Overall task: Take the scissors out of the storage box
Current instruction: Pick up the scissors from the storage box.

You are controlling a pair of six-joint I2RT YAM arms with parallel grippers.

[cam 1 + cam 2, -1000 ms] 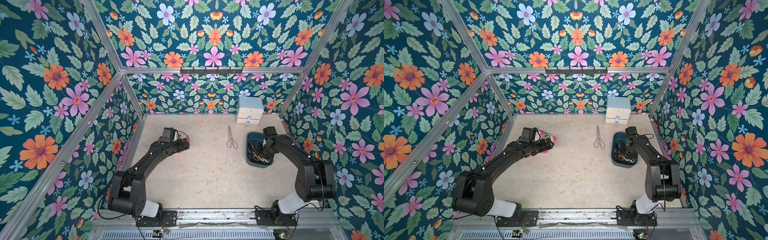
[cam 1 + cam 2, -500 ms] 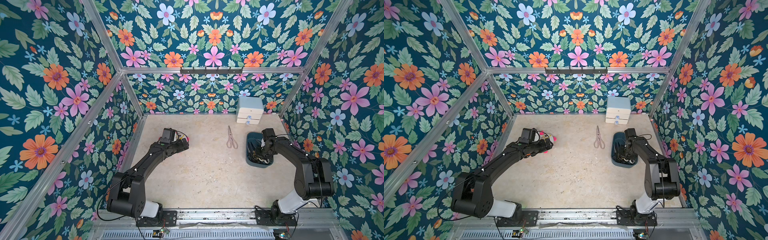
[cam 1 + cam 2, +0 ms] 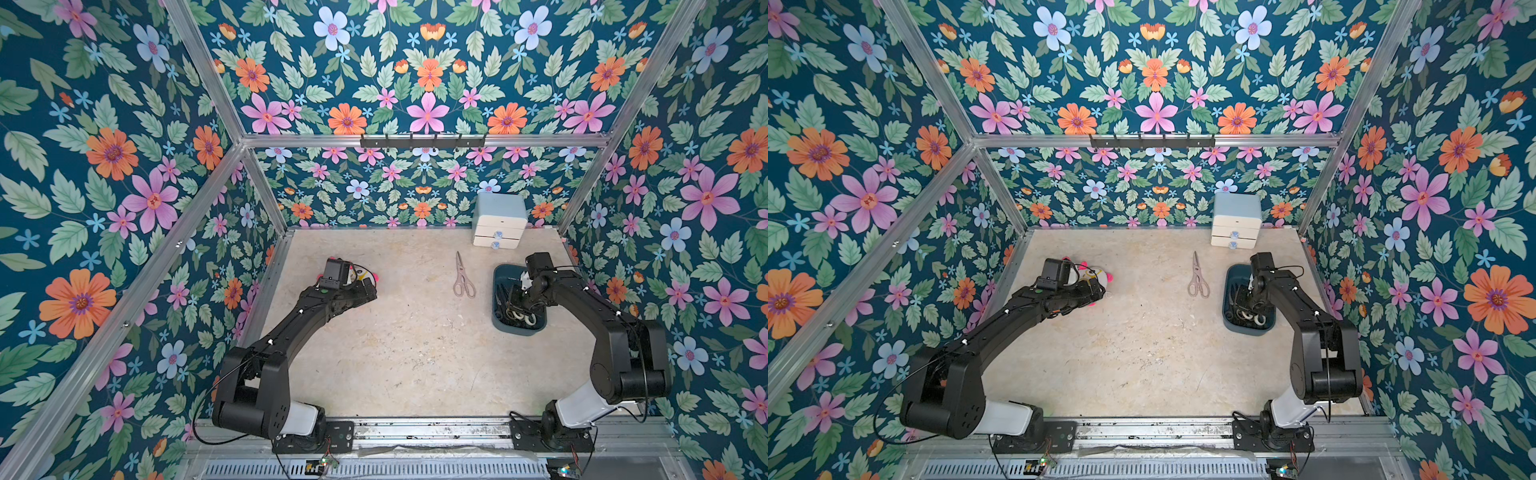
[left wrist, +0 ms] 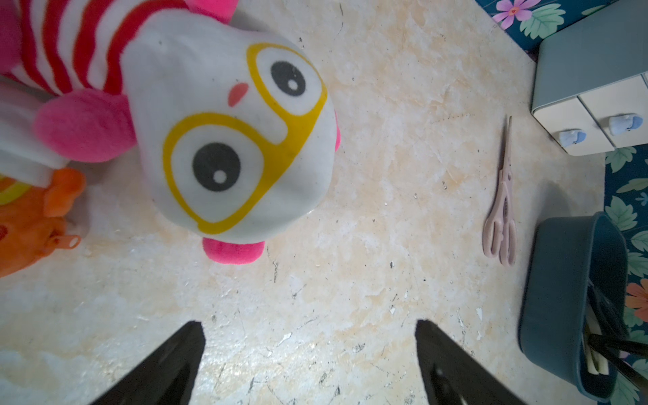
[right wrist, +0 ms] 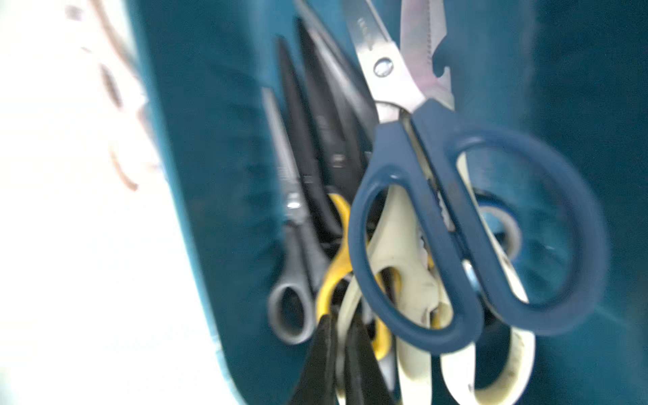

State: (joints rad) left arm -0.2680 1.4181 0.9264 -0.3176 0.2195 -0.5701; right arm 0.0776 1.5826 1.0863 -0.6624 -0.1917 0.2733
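**A:** Where are the scissors right now?

**B:** One pair, the pale-pink shears (image 3: 462,278), lies flat on the table (image 3: 395,353) right of centre in both top views. It is just beside the storage box (image 3: 515,331), blades pointing up-frame toward the mini cabinet (image 3: 498,220). The rest are in the box.

**A:** What's in there?

**B:** A heap, handles all at one end. In the right wrist view, dark-blue scissors (image 5: 456,228) lie on top with cream shears (image 5: 403,252) under them. A yellow handle (image 5: 336,273) and a grey-black pair (image 5: 291,263) sit along the left wall. The loops overlap, so I'd judge that lifting one pair could drag a neighbour.

**A:** And the right end effector (image 5: 342,326)?

**B:** It is down inside the box, bottom centre of that view, clenched among the handles. A cream loop passes between its fingers (image 5: 322,357), but blur keeps me from saying it's held. Going for the handles makes sense, since loops offer an edge to pinch.

**A:** The left one?

**B:** The left end effector (image 4: 308,324) is released and empty over bare table. A white plush toy (image 4: 228,140) and an orange toy (image 4: 24,228) fill the upper left of its view. It is well apart from the box, probably parked clear.
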